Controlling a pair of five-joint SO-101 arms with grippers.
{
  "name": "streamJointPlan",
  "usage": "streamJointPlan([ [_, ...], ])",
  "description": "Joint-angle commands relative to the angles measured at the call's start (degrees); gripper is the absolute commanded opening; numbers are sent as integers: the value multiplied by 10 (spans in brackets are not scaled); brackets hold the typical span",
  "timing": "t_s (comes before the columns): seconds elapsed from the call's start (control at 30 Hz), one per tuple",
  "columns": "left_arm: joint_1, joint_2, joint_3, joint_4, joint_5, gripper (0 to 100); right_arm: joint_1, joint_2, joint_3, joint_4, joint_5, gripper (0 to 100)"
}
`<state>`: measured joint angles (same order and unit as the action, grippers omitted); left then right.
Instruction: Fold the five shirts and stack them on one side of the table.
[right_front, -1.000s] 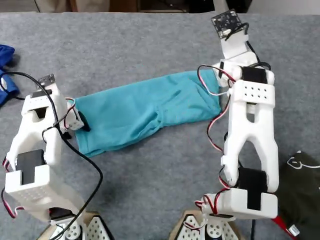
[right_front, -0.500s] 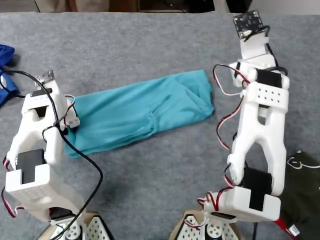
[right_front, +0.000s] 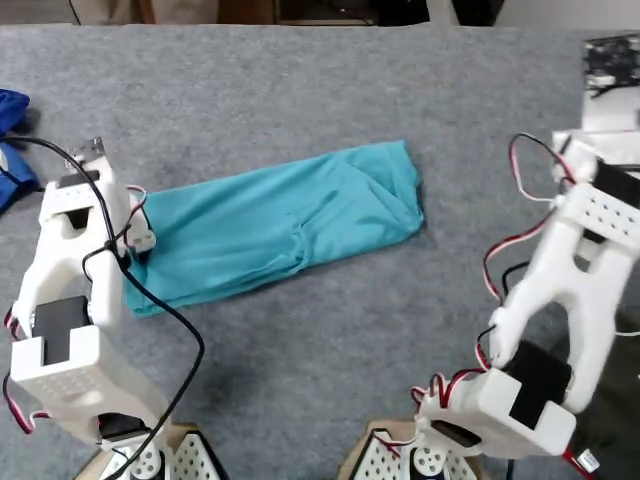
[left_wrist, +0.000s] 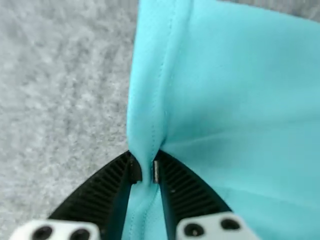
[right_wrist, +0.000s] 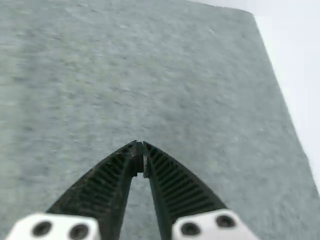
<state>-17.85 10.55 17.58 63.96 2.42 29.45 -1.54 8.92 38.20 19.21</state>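
- Teal shirt lies near the middle of the grey worktop. It is folded into a long band that runs at a slant, with its left end nearer the arms' bases and its right end farther from them.
- Blue cloth sits at the worktop's far left edge, well apart from the teal shirt.
- Left arm stands along the left side, with a black cable looped over it.
- Left tool is at the shirt's left end. In the left wrist view the tool pinches a raised, stitched fold of the teal fabric between its black ribbed fingers.
- The shirt's right end is bunched in soft folds and lies flat on the worktop, with no arm touching it.
- Right arm leans out toward the right edge, well apart from the shirt.
- Right tool has its fingers pressed together with nothing between them, over bare grey worktop near the edge.
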Motion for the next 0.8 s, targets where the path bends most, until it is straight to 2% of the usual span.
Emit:
streamJointPlan([
  [0.0,13,-7,-70,18,22,20,34,-20,-35,-16,-1,5],
  [0.13,64,-6,-120,31,47,20,51,-20,-38,-23,-4,5],
  [0.33,178,-6,-179,31,66,20,57,-19,-39,-24,-3,5],
  [0.47,251,-2,-245,54,122,20,56,-19,-31,-37,-4,5],
  [0.77,399,-1,-362,84,137,20,55,-19,-20,-53,-4,5],
])
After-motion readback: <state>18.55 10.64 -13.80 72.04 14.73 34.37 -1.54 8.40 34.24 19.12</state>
